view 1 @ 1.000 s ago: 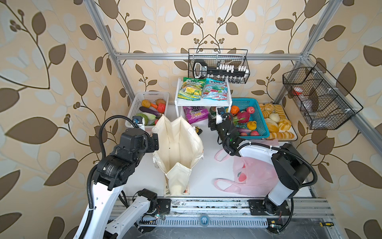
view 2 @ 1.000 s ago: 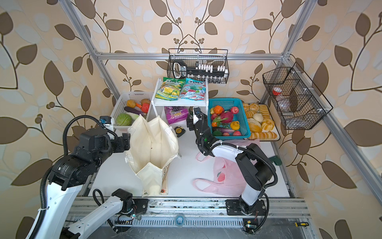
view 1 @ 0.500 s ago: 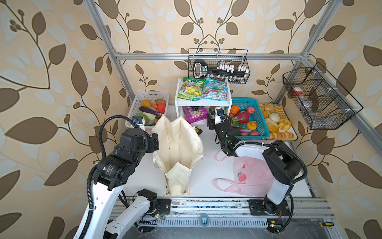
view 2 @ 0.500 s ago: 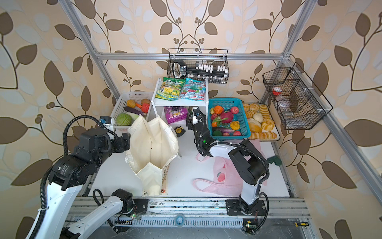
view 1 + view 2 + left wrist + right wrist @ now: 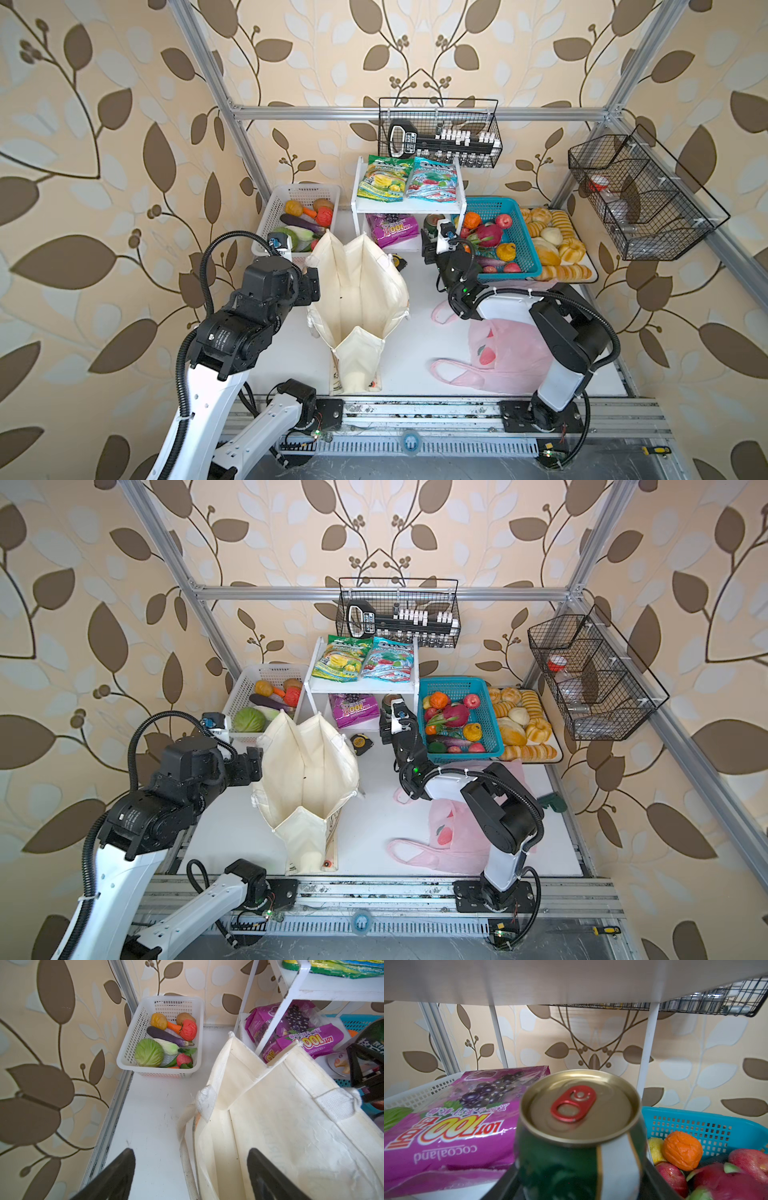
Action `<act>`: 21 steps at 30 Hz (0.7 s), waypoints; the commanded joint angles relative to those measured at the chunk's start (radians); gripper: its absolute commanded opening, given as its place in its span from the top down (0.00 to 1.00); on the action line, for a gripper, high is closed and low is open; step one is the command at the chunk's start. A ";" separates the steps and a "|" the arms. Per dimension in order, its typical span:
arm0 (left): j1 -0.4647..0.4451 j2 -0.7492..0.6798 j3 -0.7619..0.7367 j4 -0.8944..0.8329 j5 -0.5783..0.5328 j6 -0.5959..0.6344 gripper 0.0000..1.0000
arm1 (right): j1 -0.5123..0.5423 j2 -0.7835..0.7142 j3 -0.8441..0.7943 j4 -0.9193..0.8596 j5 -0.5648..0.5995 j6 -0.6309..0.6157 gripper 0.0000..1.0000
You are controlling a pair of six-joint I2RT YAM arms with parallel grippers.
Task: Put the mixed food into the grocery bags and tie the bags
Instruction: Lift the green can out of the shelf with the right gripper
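Green drink can [image 5: 577, 1126] is found upright on the lower tier of the white two-tier shelf [image 5: 409, 203], at 12 o'clock on the table and at 3 o'clock of the purple grape snack packet [image 5: 392, 226].

Right gripper [image 5: 579, 1180] is set around the can body, with its fingers [image 5: 502, 1188] flanking it closely. Whether they are pressed on cannot be told. The sideways reach is judged to be forced by the low tier overhead.

Left gripper [image 5: 190, 1151] is spread wide. The near wall of the tall cream canvas tote [image 5: 357, 291], at 9 o'clock, lies between its fingers unpinched. This is presumably to hold the mouth open for loading.

Thin pink plastic bag [image 5: 507, 353] is seen lying flat at 4 o'clock.
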 commanded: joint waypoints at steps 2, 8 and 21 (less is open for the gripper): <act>0.010 -0.015 0.044 0.010 0.010 -0.005 0.14 | 0.000 -0.056 -0.070 0.005 -0.039 -0.019 0.51; 0.010 -0.028 0.095 0.014 0.077 0.025 0.14 | -0.002 -0.136 -0.115 -0.051 -0.136 -0.011 0.52; 0.010 -0.007 0.177 0.026 0.374 0.051 0.13 | -0.035 -0.341 -0.209 -0.135 -0.432 0.038 0.56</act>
